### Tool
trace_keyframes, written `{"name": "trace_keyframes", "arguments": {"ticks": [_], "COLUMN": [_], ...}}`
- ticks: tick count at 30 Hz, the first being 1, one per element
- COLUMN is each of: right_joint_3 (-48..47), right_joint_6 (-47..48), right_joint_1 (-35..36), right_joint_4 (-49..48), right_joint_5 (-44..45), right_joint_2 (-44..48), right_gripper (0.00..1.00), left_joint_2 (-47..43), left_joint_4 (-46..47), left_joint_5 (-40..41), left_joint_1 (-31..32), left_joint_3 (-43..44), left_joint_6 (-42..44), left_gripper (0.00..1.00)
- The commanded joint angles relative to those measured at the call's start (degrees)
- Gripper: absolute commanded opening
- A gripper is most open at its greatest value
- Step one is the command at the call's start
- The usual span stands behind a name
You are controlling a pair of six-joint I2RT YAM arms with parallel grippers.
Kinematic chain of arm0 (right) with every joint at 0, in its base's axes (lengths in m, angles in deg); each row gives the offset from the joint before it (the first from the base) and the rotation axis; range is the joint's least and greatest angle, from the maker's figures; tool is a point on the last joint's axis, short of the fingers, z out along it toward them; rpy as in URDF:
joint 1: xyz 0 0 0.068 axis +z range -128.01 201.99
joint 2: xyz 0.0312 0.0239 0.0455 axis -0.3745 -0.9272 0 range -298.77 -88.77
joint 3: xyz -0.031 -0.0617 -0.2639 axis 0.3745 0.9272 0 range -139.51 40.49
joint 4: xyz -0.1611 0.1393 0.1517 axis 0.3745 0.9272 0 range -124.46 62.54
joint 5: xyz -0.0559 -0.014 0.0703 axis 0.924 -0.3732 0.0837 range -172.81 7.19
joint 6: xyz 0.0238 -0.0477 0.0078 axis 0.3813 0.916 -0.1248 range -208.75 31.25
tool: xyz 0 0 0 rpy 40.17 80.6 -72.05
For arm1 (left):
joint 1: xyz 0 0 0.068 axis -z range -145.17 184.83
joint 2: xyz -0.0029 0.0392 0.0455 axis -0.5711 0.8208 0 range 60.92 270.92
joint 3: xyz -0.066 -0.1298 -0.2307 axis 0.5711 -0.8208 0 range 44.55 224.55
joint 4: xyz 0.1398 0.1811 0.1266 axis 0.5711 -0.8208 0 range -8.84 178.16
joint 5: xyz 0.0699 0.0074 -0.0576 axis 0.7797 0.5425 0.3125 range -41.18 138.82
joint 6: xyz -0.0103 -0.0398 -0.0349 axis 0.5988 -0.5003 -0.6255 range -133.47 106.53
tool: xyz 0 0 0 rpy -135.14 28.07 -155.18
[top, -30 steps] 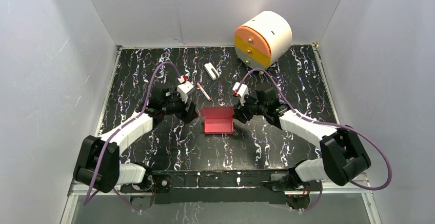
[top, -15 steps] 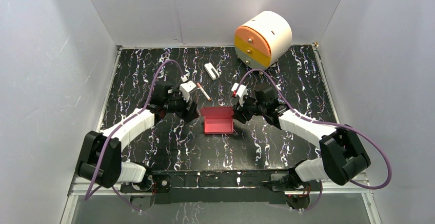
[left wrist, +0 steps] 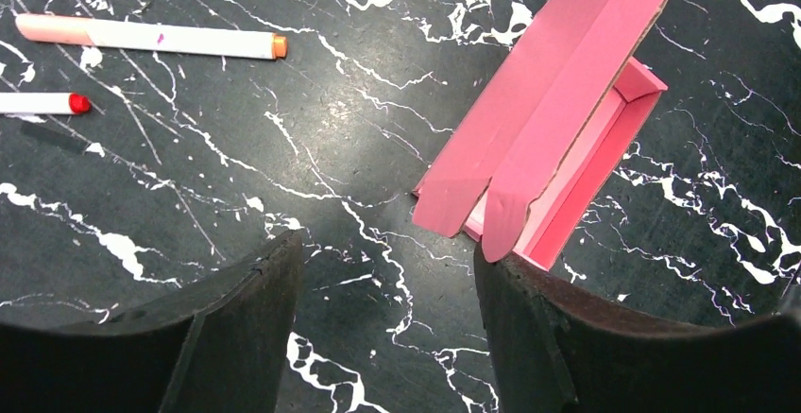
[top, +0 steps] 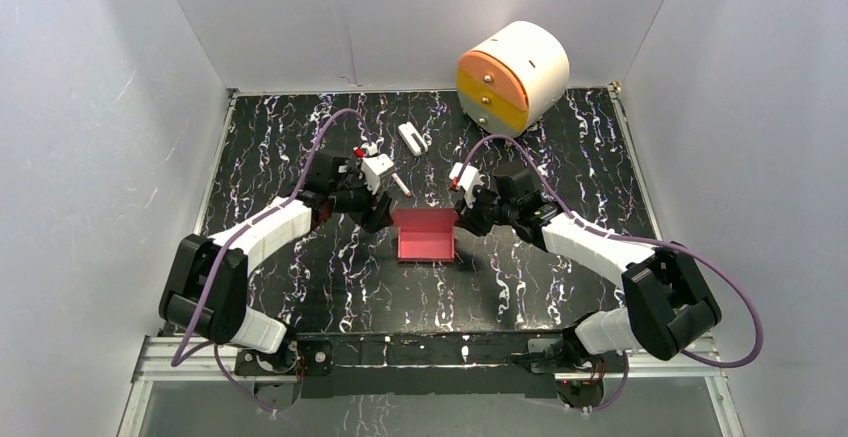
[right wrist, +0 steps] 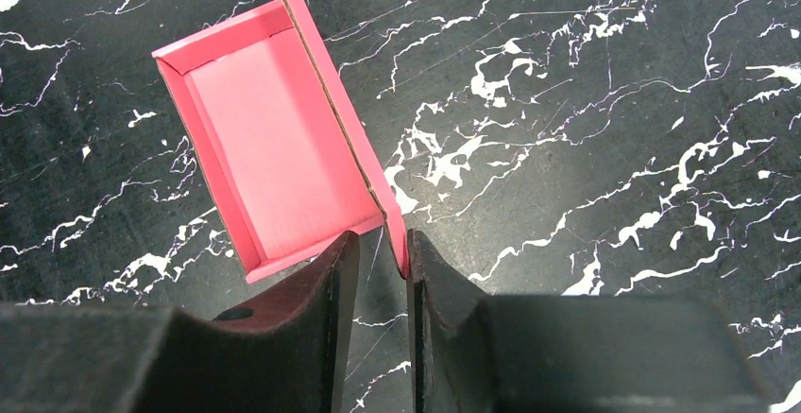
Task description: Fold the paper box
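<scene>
Overhead, we saw the box [top: 425, 242] lying open at mid-table [top: 300, 127] between the two arms, its tray flat on the black marbled top and its lid raised along the far edge. The left gripper [top: 378, 219] sat at the box's far left corner, the right gripper [top: 462, 223] at its far right corner. A marker [top: 400, 183] lay just behind, and a drawer unit [top: 512, 75] stood well apart at the far right.

From the left wrist, we found the left gripper [left wrist: 385, 252] spread wide over bare table and holding nothing. The lid's end flap hung just beside one finger [left wrist: 529, 337].

From the right wrist, the right gripper [right wrist: 383, 240] had its fingers drawn near together, a thin slit between them. The lid's corner stood in that slit against one finger [right wrist: 436, 309]; we could not tell whether it was pinched.
</scene>
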Motion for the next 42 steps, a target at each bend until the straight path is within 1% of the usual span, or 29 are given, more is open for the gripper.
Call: {"name": "trace_keyframes", "arguments": {"ticks": [1, 7, 13, 18, 27, 31, 36, 42], "right_joint_3": [-2.6, -3.1, -4.2, -4.0, -2.3, -2.5, -2.4, -2.6], "right_joint_6": [1.0, 1.4, 1.7, 1.7, 1.5, 1.5, 1.6, 1.8], "right_joint_1": [0.4, 0.5, 0.8, 1.2, 1.3, 1.4, 1.3, 1.4], "right_joint_4": [0.1, 0.0, 0.7, 0.7, -1.1, -0.9, -1.2, -0.8], "right_joint_5": [-0.3, -0.2, -0.2, 0.3, 0.5, 0.9, 1.1, 0.8], "right_joint_2": [-0.2, -1.6, -3.1, -3.1, 0.2, -0.2, -0.2, -0.7], "right_gripper": [0.32, 0.31, 0.29, 0.28, 0.28, 0.28, 0.3, 0.29], "left_joint_2": [1.6, 3.6, 4.7, 5.3, 5.2, 5.8, 6.0, 6.6], "left_joint_4": [-1.6, -2.3, -2.5, -2.5, -2.5, -2.5, -2.5, -2.5], "left_joint_5": [-2.3, -3.0, -3.9, -4.3, -3.2, -3.5, -3.7, -4.5], "left_joint_1": [0.8, 1.2, 1.4, 1.6, 1.8, 1.8, 1.8, 1.9], "left_joint_3": [2.9, 4.3, 4.8, 5.2, 4.5, 4.7, 4.7, 5.2], "left_joint_6": [2.1, 2.7, 3.6, 4.0, 4.4, 4.4, 4.8, 4.7], "left_gripper": [0.63, 0.58, 0.48, 0.38, 0.36, 0.33, 0.3, 0.26]}}
